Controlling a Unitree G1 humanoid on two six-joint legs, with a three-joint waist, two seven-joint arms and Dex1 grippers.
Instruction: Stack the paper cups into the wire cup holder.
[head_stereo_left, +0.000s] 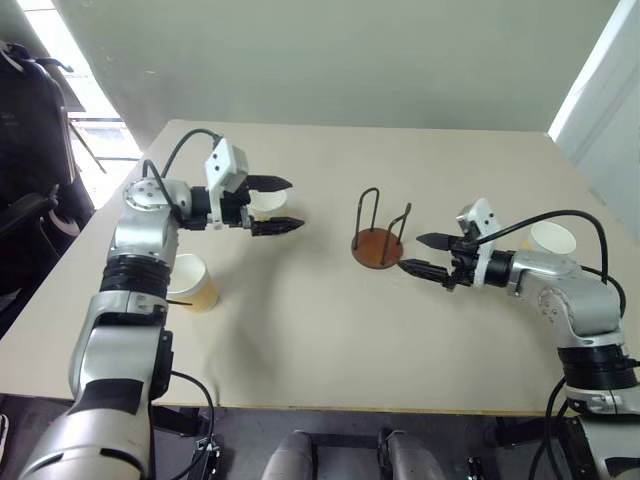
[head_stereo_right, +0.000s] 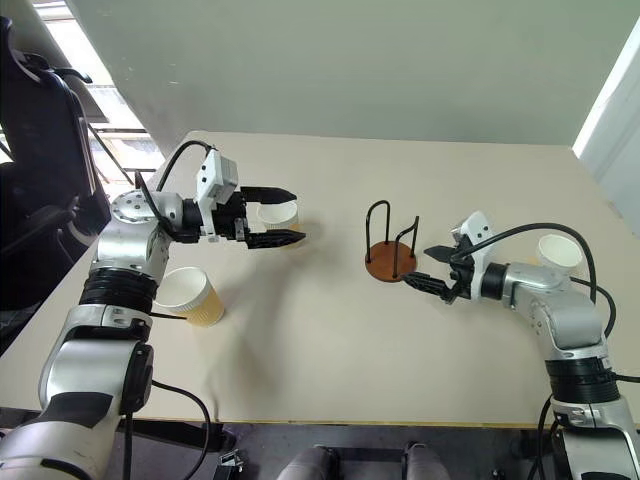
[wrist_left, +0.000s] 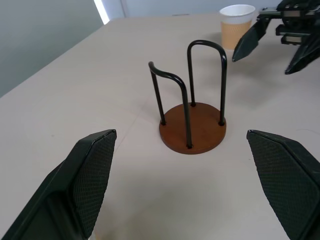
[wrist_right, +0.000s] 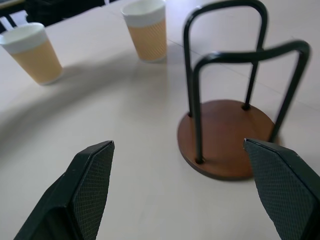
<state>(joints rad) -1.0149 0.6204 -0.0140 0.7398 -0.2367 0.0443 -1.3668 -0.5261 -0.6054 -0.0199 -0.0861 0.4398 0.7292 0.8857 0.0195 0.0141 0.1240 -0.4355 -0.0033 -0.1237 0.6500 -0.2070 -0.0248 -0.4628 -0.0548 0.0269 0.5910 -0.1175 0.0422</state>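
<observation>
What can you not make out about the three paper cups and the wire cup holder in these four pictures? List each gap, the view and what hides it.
- Far-left paper cup, head views: the open left gripper covers most of it, so contact is unclear.
- Right-side cup: the right arm hides its base.
- Near-left cup: the left arm overlaps its edge.
- Wire cup holder: empty, base partly hidden by a gripper finger in the right wrist view.

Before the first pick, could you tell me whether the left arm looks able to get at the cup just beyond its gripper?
Probably yes: the left gripper hangs open in front of that paper cup, with nothing between them; the wire cup holder stands well aside.
</observation>
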